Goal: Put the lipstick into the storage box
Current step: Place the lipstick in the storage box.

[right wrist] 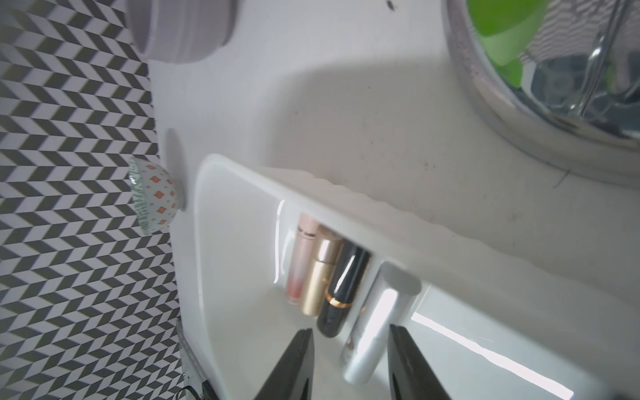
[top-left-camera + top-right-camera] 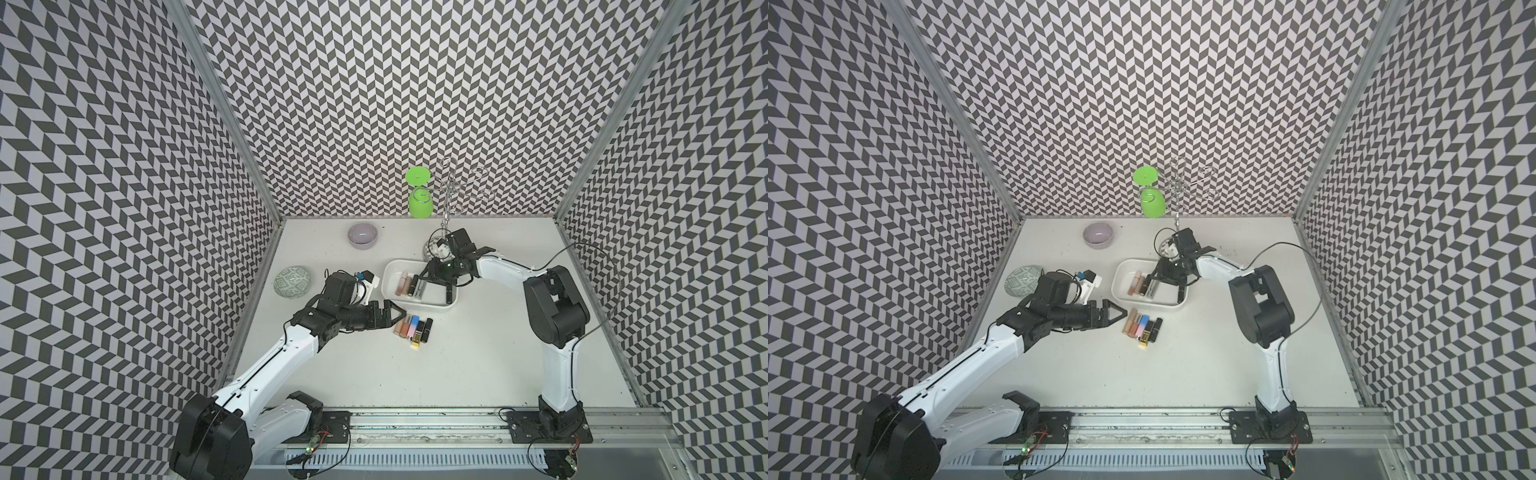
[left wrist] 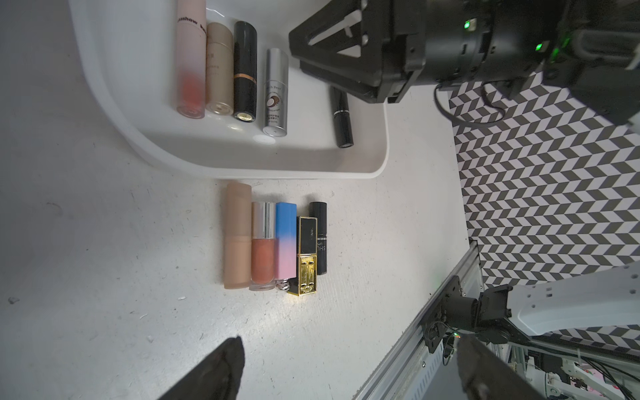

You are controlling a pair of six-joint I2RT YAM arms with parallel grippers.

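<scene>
The white storage box (image 2: pixel 390 276) (image 2: pixel 1121 275) (image 3: pixel 242 169) (image 1: pixel 346 195) sits mid-table. Several lipsticks (image 2: pixel 409 284) (image 3: pixel 228 69) lie side by side in it, a silver tube (image 3: pixel 277 91) (image 1: pixel 377 325) beside them and a black lipstick (image 2: pixel 449 294) (image 3: pixel 341 117) apart to their right. My right gripper (image 2: pixel 426 279) (image 2: pixel 1156 277) (image 1: pixel 349 329) hovers low over the box, open, its fingers straddling the silver tube with a gap on each side. Several more lipsticks (image 2: pixel 413 328) (image 2: pixel 1142 326) (image 3: pixel 273 242) lie in a row on the table in front of the box. My left gripper (image 2: pixel 401 312) (image 3: pixel 349 346) is wide open and empty, just left of that row.
A round grey bowl (image 2: pixel 362 235) stands at the back left, and a green-patterned plate (image 2: pixel 293 282) by the left wall. A metal rack (image 2: pixel 451 187) with a green cup (image 2: pixel 419 195) rises behind the box, close to my right wrist. The arm rail (image 2: pixel 415 419) runs along the front edge.
</scene>
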